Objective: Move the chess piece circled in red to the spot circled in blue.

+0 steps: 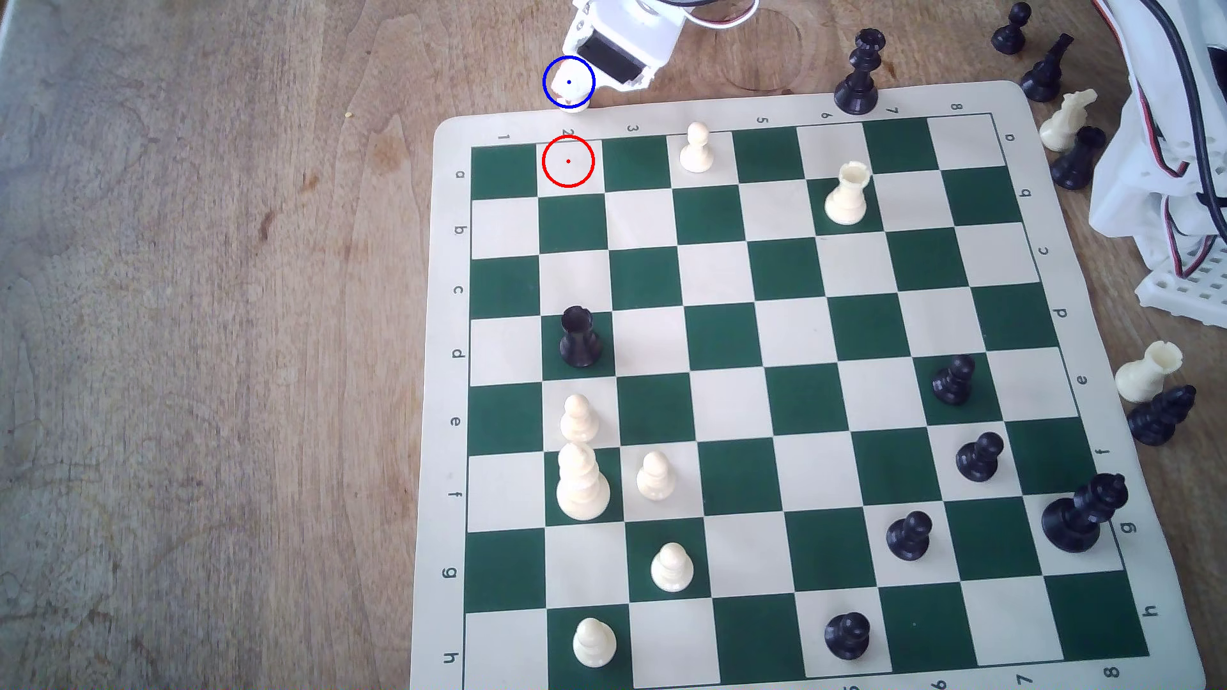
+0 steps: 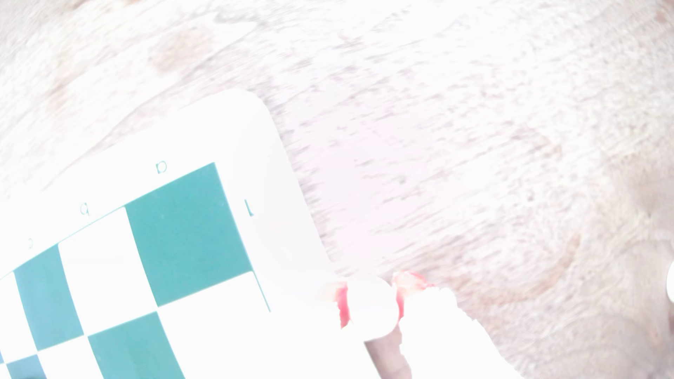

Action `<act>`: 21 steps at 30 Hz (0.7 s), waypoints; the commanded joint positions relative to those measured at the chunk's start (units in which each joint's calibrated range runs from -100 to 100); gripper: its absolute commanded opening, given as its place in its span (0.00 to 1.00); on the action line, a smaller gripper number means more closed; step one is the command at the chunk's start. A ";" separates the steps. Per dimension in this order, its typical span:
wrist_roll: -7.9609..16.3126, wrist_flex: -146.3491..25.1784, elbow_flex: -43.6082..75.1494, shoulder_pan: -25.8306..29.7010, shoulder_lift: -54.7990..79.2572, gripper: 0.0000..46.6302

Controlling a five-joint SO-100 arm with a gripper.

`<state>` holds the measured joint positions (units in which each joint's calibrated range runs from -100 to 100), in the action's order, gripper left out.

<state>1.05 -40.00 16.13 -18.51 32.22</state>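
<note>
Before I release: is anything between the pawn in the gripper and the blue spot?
Nothing visible. In the exterior view the pawn already sits inside the blue ring on bare wood, just off the chessboard. The wrist view shows the gripper closed around its round head, with no other piece beside it.

A brown wood table (image 1: 199,332) carries a green-and-cream chess mat (image 1: 763,398), which fills the exterior view from centre toward 4 o'clock. Captured pieces stand on bare wood off the mat: a black king (image 1: 860,73) at 1 o'clock, black pawns (image 1: 1010,28) and a white knight (image 1: 1067,119) at 2 o'clock, a white rook (image 1: 1147,371) at 3 o'clock. A white breadboard (image 1: 1188,292) also sits at 3 o'clock.
</note>
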 commanded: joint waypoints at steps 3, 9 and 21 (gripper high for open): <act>0.63 2.57 3.27 -0.30 -1.74 0.24; 0.83 3.47 1.37 -0.85 -2.84 0.43; 2.05 7.57 -10.42 -1.24 -18.04 0.46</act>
<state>2.37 -36.10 9.90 -19.54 28.36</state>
